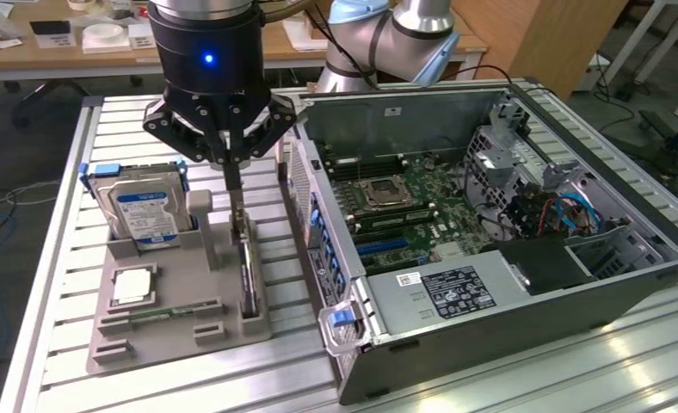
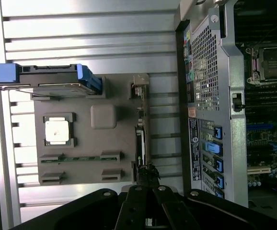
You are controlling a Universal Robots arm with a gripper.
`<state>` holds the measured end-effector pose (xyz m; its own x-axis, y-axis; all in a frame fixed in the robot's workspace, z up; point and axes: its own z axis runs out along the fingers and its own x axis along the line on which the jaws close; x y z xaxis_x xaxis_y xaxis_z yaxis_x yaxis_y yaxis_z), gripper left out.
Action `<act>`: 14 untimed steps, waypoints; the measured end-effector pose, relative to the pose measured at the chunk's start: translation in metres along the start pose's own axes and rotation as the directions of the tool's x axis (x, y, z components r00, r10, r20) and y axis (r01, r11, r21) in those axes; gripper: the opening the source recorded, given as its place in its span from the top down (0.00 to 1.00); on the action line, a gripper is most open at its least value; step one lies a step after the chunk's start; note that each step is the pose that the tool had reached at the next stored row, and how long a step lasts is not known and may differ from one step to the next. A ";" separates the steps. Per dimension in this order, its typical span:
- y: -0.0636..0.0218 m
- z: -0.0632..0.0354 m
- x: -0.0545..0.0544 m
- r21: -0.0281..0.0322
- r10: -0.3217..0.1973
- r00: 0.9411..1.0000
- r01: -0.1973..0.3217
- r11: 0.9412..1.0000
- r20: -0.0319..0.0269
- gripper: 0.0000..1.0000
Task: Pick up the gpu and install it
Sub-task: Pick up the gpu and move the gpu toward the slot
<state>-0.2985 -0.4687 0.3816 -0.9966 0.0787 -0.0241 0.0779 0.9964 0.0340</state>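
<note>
Gripper fingers are pressed together at the top edge of the gpu (grip unclear). One gpu is stood on edge at the tray's 3 o'clock side, long axis 12-to-6 in the exterior view. One hard drive, one CPU and one memory stick are counted.

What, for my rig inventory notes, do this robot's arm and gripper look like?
The arm is silver-grey tubing with rounded joints capped in pale blue. The gripper has a glossy black cylindrical body with a small blue light, black angular linkages fanning out beneath it, and slim dark jaws tapering to narrow tips.
</note>
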 end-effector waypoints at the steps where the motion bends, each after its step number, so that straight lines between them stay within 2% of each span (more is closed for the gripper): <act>1: 0.0000 0.0000 0.000 0.000 0.000 1.000 0.000 1.000 0.000 0.89; 2: 0.0000 0.0000 0.000 0.000 0.000 1.000 0.000 1.000 0.000 0.89; 4: 0.0000 0.0000 0.000 0.000 0.000 1.000 0.000 1.000 0.000 0.76; 5: 0.0000 0.0000 0.000 0.000 0.000 1.000 0.000 1.000 0.000 0.76; 8: 0.0000 0.0000 0.000 0.000 0.000 1.000 0.000 1.000 0.000 0.65; 10: 0.0000 0.0000 0.000 0.000 0.000 1.000 0.000 1.000 0.000 0.65; 11: 0.0000 0.0000 0.000 0.000 0.000 1.000 0.000 1.000 0.000 0.58; 14: 0.0000 0.0007 0.000 0.000 0.000 1.000 0.000 1.000 0.000 0.58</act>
<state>-0.2984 -0.4687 0.3809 -0.9966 0.0787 -0.0244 0.0779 0.9964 0.0342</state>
